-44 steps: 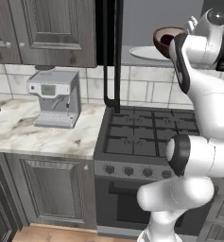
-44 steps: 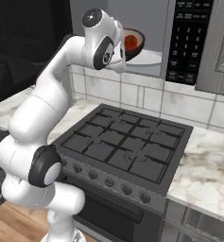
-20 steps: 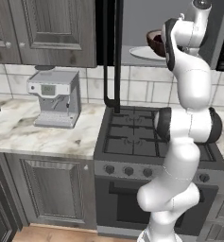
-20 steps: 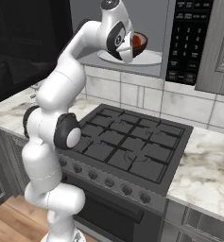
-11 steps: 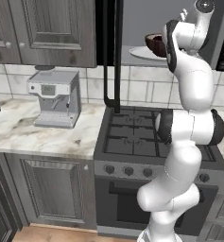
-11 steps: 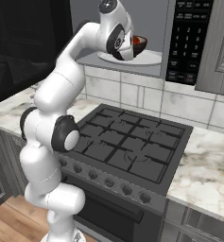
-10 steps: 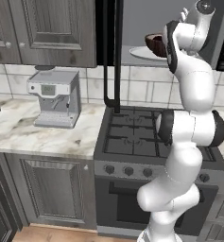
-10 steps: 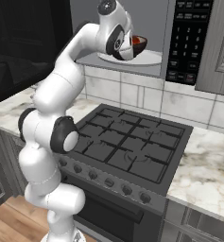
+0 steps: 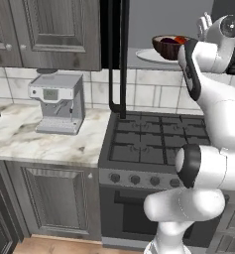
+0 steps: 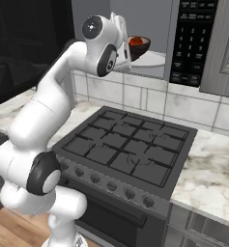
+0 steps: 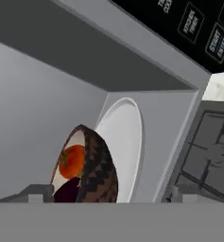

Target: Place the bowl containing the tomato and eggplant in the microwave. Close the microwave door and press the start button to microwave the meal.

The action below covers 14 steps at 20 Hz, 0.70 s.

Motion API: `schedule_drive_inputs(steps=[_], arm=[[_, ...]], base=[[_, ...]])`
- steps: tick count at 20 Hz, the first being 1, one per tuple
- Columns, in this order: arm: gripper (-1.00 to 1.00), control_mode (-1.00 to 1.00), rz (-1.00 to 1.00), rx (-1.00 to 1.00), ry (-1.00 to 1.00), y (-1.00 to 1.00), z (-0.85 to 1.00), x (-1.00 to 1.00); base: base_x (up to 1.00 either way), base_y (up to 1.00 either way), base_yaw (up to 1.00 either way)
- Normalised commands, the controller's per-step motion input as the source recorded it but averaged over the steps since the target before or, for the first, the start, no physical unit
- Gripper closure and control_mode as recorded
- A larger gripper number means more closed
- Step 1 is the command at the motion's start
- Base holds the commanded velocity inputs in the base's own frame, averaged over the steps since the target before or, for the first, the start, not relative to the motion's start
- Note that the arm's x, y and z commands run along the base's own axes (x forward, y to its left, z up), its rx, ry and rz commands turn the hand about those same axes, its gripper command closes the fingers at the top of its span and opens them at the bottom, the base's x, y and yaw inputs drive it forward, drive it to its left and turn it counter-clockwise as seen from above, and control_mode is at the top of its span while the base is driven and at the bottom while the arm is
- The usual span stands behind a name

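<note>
Our gripper [image 11: 101, 201] stands wide open and empty, the bowl [image 11: 92, 168] of tomato [image 11: 72, 160] and eggplant [image 11: 66, 191] ahead of its jaws on the microwave [image 10: 191, 38] turntable; we judge backing out and shutting the microwave door [image 9: 114, 54] come next.

Glossy white arm [image 10: 53, 101] of rounded segments, dark bands and round grey caps at the joints

Bowl [image 11: 92, 170] brownish, patterned outside, sits on pale turntable plate [image 11: 127, 137] inside open microwave [image 10: 183, 43]. Tomato [image 11: 72, 160] and dark eggplant [image 11: 66, 190] inside bowl, touching. Microwave door [image 9: 114, 54] swung open, edge-on at left.
</note>
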Motion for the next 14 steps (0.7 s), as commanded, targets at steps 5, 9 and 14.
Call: schedule_drive_inputs(steps=[5, 9, 14], arm=[[-1.0, -1.0, 0.03, -0.16, 0.0, 0.0, 0.46, -1.0], [-1.0, -1.0, 0.25, -0.34, 0.03, 0.0, 0.47, -1.0], [-1.0, -1.0, 0.41, -0.54, 0.13, 0.16, 0.13, -1.0]], base=[[0.0, 0.0, 0.0], [0.0, 0.0, 0.0], [0.0, 0.0, 0.0]])
